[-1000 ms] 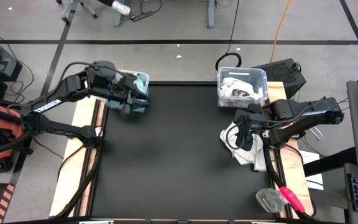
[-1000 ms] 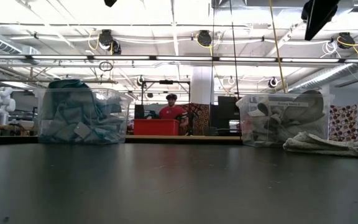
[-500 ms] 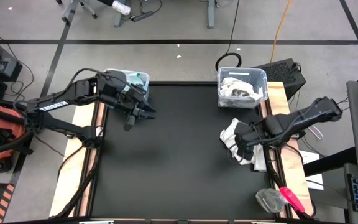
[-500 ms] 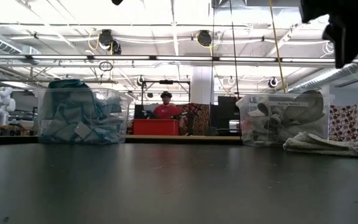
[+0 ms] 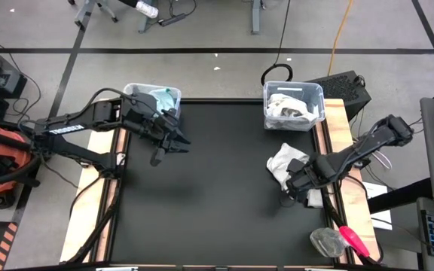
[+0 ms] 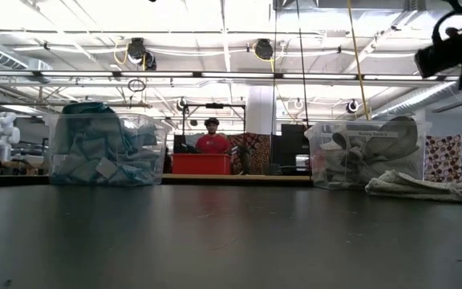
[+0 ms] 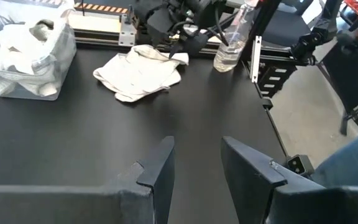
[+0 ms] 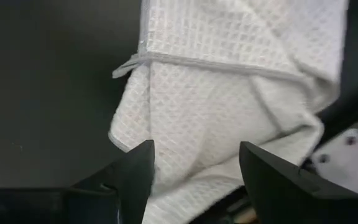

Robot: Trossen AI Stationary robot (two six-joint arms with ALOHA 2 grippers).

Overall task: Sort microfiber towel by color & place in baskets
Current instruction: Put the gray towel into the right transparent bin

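Right tool over white waffle-weave towel
Right tool (image 8: 194,171) gapes empty above the crumpled towel (image 8: 229,93); left tool (image 7: 197,165) hangs parted, empty, beside the teal-filled clear plastic basket (image 5: 154,96).

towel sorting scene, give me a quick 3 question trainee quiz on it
1. True or false: the right end effector is open above the white towel.
2. Which bin holds teal towels? A) left bin B) right bin
3. Fill in: the left end effector holds ____.

Key: 1 true; 2 A; 3 nothing, it is open over the bare mat.
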